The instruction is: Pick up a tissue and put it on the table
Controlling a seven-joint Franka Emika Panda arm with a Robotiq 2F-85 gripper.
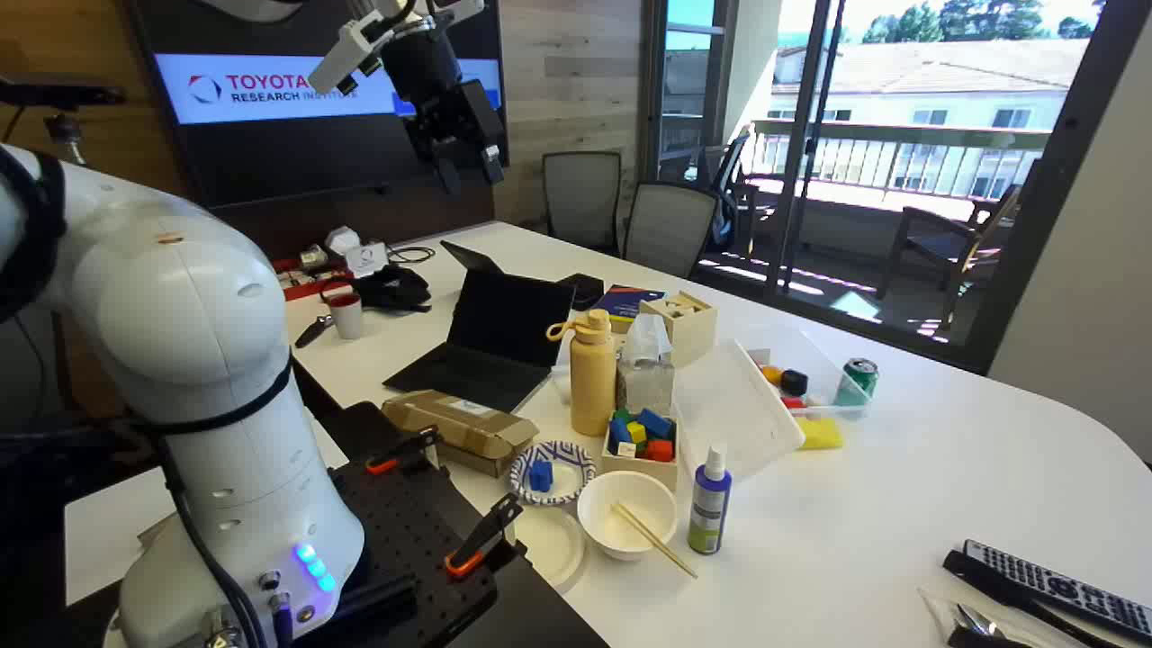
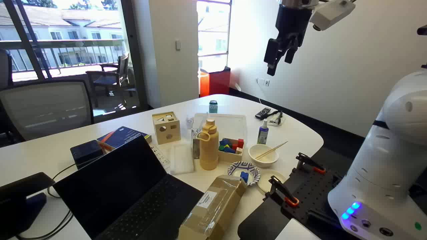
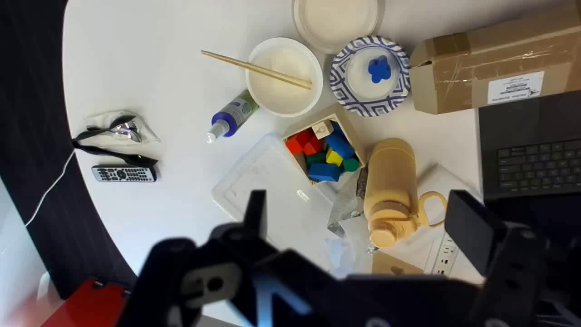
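Note:
A white tissue (image 1: 648,338) sticks up out of a grey patterned tissue box (image 1: 645,387) on the white table (image 1: 909,504). In the wrist view the tissue (image 3: 340,254) shows below the middle, beside the bottle's cap. In an exterior view the tissue is hidden behind the bottle and only a dark side of the tissue box (image 2: 196,148) shows. My gripper (image 1: 470,171) is high above the table, open, with nothing between its fingers. It also shows open in an exterior view (image 2: 281,63) and in the wrist view (image 3: 358,211), where the tissue box lies between the fingers far below.
A tall yellow bottle (image 1: 592,382) stands right against the tissue box. A box of coloured blocks (image 1: 666,475), a clear plastic lid (image 1: 720,396) and a wooden shape box (image 1: 697,337) surround it. A laptop (image 1: 508,315), bowl (image 1: 596,515) and spray bottle (image 1: 709,513) stand nearby.

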